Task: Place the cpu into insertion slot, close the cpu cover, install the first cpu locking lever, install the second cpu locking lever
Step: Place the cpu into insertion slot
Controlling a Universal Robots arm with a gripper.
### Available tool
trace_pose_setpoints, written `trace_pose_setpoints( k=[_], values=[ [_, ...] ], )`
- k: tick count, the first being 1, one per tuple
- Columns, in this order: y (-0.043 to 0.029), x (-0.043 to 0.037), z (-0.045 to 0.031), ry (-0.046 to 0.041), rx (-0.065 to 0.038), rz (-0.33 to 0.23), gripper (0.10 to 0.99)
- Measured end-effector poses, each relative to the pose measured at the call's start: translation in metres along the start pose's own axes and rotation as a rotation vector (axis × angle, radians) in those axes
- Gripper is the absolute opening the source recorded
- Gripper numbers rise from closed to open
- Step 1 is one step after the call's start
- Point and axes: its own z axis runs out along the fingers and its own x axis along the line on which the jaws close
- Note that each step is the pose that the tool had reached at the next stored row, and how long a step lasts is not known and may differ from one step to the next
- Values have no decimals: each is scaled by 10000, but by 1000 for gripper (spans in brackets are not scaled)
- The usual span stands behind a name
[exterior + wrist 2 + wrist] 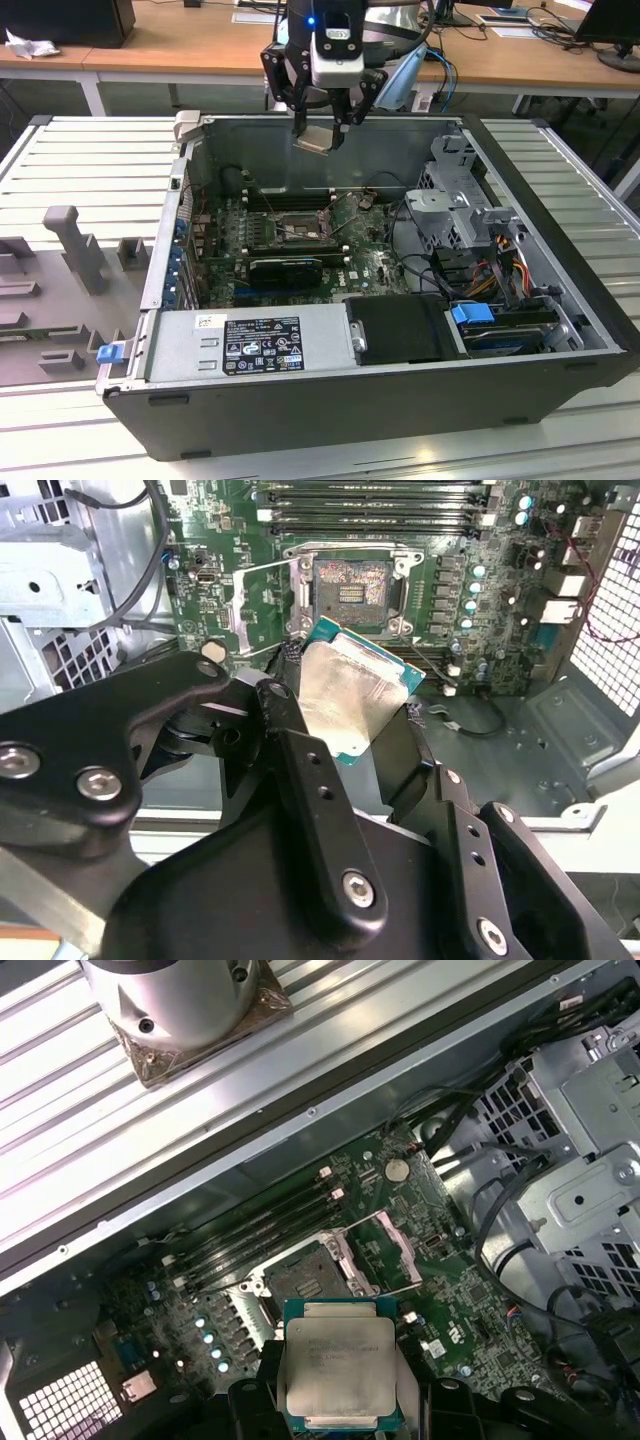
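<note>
I have the gripper (318,130) clamped on the cpu (314,139), pinching it by its edges with the silvery top showing in both wrist views. It hangs high over the far side of the open computer case (300,400), well above the motherboard (370,260) and apart from everything on it. The insertion slot (350,583) lies bare below, and the cpu cover (240,608) is swung up and open beside it. By my reckoning none of the four steps is done: chip not seated, cover not shut. The locking levers I cannot pick out with confidence, though they appear unlatched.
</note>
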Motion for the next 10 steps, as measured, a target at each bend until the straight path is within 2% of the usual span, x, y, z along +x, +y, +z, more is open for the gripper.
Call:
trace_pose_setpoints(
  k=[10],
  values=[
    [-1,0,15,-44,-10,485,529]
  ],
)
